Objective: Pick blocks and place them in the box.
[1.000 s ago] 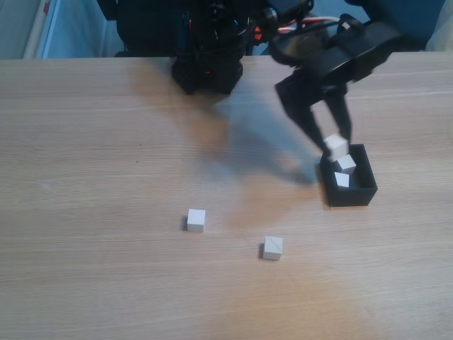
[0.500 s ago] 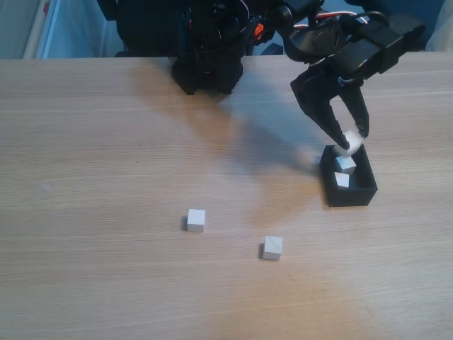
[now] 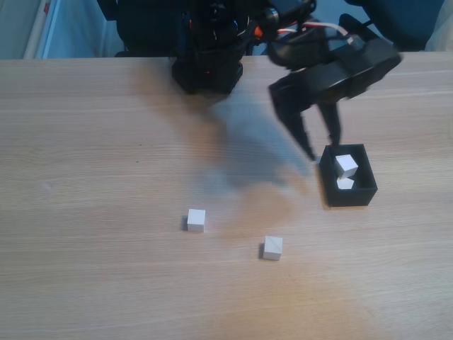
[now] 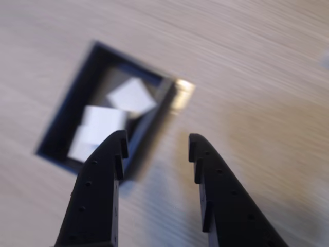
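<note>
- Beside the box (image 3: 347, 195), above its left wall in the fixed view: gripper (image 3: 322, 149), jaws apart, empty.
- Inside the box: white blocks (image 4: 131, 96), stacked unevenly.
- On the table (image 3: 106, 269): two loose blocks (image 3: 196, 219), well apart.
- Risk: the low gripper could clip the wall and shift the box.

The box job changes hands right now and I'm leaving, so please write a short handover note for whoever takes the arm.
Gripper: open and empty, raised beside the box's far-left corner in the fixed view; in the wrist view its fingers show a clear gap.
Done: three white blocks lie inside the box, best counted in the wrist view.
Left: two blocks on the table, one at centre, one nearer the front, both clear of the box.
Next, probably the front block.
</note>
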You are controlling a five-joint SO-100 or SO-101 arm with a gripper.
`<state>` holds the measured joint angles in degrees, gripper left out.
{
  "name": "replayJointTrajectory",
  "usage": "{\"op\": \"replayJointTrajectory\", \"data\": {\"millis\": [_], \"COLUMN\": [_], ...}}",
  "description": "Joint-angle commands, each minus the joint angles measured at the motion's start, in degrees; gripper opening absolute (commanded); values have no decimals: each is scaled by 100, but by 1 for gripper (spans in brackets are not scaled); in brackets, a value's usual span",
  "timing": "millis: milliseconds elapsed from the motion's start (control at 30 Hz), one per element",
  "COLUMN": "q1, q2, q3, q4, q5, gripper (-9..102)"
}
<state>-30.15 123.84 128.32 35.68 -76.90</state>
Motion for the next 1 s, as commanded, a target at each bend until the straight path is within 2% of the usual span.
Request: {"op": "replayJointTrajectory", "data": {"millis": [0,567,967], "q1": [729,3393,3621], "q2": [246,-782,-2197], "q3": [-167,-387,-1239], "q4": [158,501,413], "q5": [-88,-475,-413], "gripper": [14,17,17]}}
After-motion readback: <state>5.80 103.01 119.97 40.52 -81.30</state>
